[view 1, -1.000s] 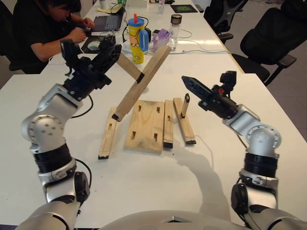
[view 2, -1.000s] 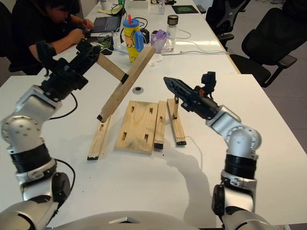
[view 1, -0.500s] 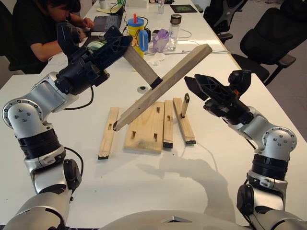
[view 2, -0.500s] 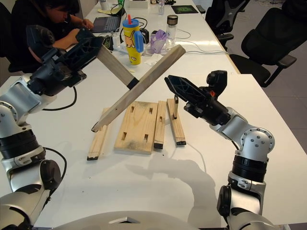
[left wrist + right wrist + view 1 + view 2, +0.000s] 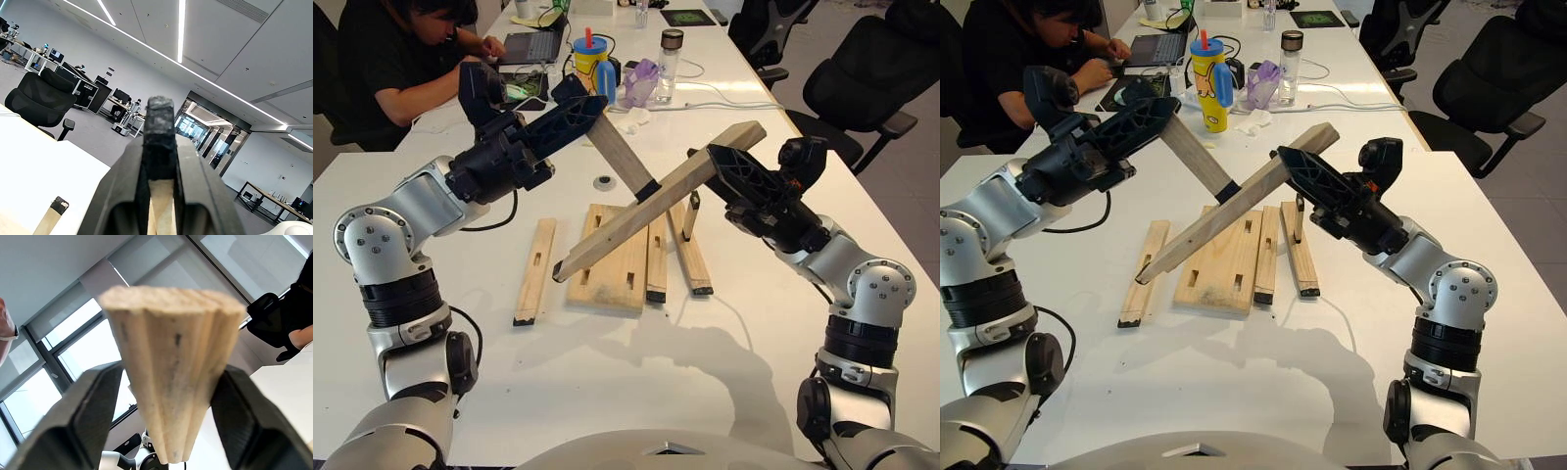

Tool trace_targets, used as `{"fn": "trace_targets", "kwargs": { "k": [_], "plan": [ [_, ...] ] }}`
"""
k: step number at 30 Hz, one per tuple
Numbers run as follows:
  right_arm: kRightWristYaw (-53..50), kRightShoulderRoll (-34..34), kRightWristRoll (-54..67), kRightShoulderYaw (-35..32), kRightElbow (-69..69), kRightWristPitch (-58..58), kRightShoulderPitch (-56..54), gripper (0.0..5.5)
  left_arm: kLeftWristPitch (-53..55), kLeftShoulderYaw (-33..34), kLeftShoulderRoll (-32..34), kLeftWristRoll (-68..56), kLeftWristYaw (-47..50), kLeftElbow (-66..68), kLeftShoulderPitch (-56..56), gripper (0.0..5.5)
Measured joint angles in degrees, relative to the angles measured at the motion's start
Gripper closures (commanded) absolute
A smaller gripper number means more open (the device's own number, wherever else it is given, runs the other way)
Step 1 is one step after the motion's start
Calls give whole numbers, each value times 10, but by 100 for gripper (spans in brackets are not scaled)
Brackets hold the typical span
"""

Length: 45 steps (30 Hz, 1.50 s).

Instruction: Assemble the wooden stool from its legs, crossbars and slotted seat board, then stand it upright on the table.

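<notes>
Office tables run back behind the work, a person at a laptop on the far one; the near white table (image 5: pixel 636 382) carries the stool parts.

From the head views, the left tool (image 5: pixel 595 102) is clamped on the far end of a crossbar (image 5: pixel 619 157), which plugs into a long leg (image 5: pixel 607 235) at a black-banded joint. That leg slants in the air between the two tools. Its low end hangs high above the table, well clear of the slotted seat board (image 5: pixel 612 284), and its high end lies in the mouth of the right tool (image 5: pixel 720 159). That tool has not yet closed on it. Below the left tool lies a loose leg (image 5: pixel 533 272). Below the right tool lie two more bars (image 5: pixel 656 259) (image 5: pixel 693 262), with a short peg (image 5: pixel 692 213) standing upright on the one nearer that tool.

The left wrist view, against ceiling lights and office chairs, shows the crossbar's pale wood pinched between both fingers (image 5: pixel 195 196), its black end poking past the tips. The hold looks centred.

The right wrist view, against tall windows, has the leg's cut end standing centred in the tool's mouth.

I judge the step to be taking the leg's free end with the second tool so the joined pair can be steered. The right tool should bear on the leg's flat faces, in from the end, and be firm before either arm moves. The left tool should then let go and the right arm carry the pair alone, so no twist loosens the joint. The low end should stay lifted off the seat board, and the right tool should pass high over the peg.
</notes>
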Motion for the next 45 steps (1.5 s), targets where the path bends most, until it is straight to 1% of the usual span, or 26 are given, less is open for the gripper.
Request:
{"fn": "trace_targets", "kwargs": {
  "k": [1, 2, 6, 12, 16, 19, 22, 24, 25, 26, 29, 31, 32, 33, 37, 45],
  "plan": [
    [0, 0, 1, 0, 1, 0, 1, 322, -3, -2, 0, 1, 0, -4, 0, 508],
    [0, -1, 1, 0, 2, -1, 3, 337, -7, -4, 0, 3, 0, -9, 0, 471],
    [0, -1, 1, 2, 3, -5, 5, 337, -25, -7, 0, 5, 11, -13, 0, 415],
    [0, -1, 1, 6, 4, -5, 16, 337, -37, -6, 0, -23, 41, -2, 0, 330],
    [13, -10, -8, 11, 2, -7, 25, 337, -74, 16, 3, -12, 64, 27, -3, 280],
    [63, -42, -69, 13, -10, -18, 57, 338, -125, 57, 52, 57, 47, 88, -3, 277],
    [112, -66, -143, 19, -19, -52, 75, 338, -149, 62, 86, 116, 1, 96, 15, 277],
    [149, -74, -180, 22, -19, -81, 76, 338, -162, 49, 100, 164, -34, 99, 45, 277],
    [162, -75, -196, 25, -17, -95, 75, 338, -169, 32, 106, 195, -55, 94, 64, 277],
    [174, -75, -214, 32, -16, -108, 72, 338, -181, -5, 121, 238, -81, 79, 88, 277],
    [213, -75, -277, 61, -7, -149, 63, 338, -230, -163, 171, 395, -178, 20, 175, 277],
    [244, -78, -320, 86, 5, -176, 50, 338, -253, -234, 191, 463, -217, -6, 210, 277],
    [272, -89, -360, 110, 20, -198, 34, 338, -271, -279, 197, 508, -239, -20, 231, 277],
    [287, -95, -383, 122, 31, -213, 23, 338, -280, -302, 197, 531, -250, -25, 241, 277],
    [327, -109, -457, 152, 62, -269, 5, 338, -322, -344, 197, 606, -270, -33, 247, 277],
    [364, -109, -501, 172, 77, -327, -9, 338, -357, -394, 167, 697, -270, -43, 260, 277]
  ]
}}
